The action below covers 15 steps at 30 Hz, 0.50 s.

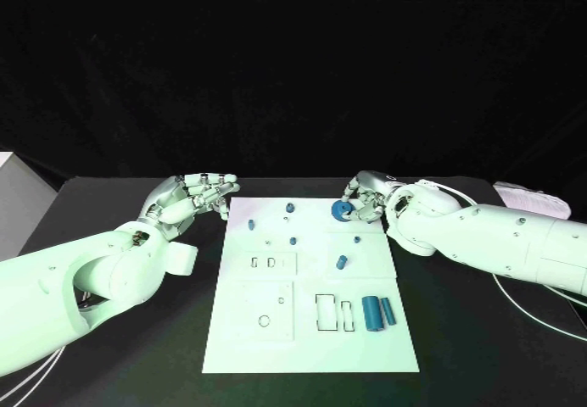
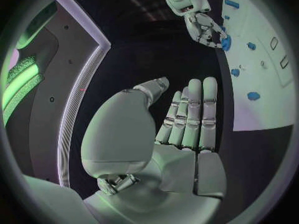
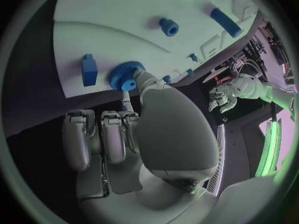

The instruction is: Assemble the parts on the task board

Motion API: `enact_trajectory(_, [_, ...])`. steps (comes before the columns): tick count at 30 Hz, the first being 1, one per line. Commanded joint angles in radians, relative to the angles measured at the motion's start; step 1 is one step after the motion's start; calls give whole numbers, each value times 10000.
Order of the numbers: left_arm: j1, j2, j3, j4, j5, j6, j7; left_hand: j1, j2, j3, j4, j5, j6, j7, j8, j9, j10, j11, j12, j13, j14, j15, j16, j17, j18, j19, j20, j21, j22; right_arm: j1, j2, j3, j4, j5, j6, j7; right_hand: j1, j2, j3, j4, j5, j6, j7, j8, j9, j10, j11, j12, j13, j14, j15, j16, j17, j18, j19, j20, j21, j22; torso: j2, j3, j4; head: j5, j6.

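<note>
Pinching a blue gear (image 1: pixel 343 209) at the far right corner of the white board (image 1: pixel 245 339), the right hand (image 1: pixel 365 201) shows its grip plainly from its wrist; the left hand (image 1: pixel 196 198) hovers empty, fingers straight, beside the board's far left corner.

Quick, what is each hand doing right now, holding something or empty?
Left hand: open, holds nothing, beside the task board.
Right hand: holds a blue gear at the board's far edge.
</note>
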Motion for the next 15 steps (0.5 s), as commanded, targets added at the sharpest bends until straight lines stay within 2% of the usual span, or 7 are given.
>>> enact_trajectory(1, [9, 16, 8, 17, -23, 165, 62, -31, 23, 57, -4, -62, -65, 18, 63, 15, -6, 8, -38, 8, -95, 1, 35, 6, 155, -82, 6, 35, 23, -41, -11, -18, 168, -781, -670, -68, -1, -105, 252, 18, 237, 191, -69, 82, 17, 895, -83, 47, 2472, 844, -91, 42, 1692, -208, 713, -85, 79, 2020, -3, 4, 8, 7, 21])
enact_trajectory(8, [9, 25, 8, -1, -23, 164, 61, -31, 23, 57, -4, -62, -65, 18, 63, 15, -6, 8, -38, 8, -95, 1, 35, 6, 155, -82, 6, 35, 23, 3, -144, -3, 800, -1303, -1494, -183, -141, -232, 516, 28, 464, 300, -99, 101, -7, 969, -111, 114, 2551, 854, -116, 54, 1736, -269, 835, -109, 274, 2247, -22, -7, 0, 25, 50])
enact_trajectory(15, [9, 48, 8, -8, -23, 164, 61, -31, 23, 57, -4, -62, -65, 18, 63, 15, -6, 8, -38, 8, -95, 1, 35, 6, 155, -82, 6, 35, 23, 129, 79, 11, 1381, -1765, -1705, -305, -181, -263, 551, 32, 463, 328, -109, 110, -9, 993, -119, 137, 2576, 860, -122, 61, 1762, -294, 886, -113, 355, 2340, -9, -15, -10, 44, 99])
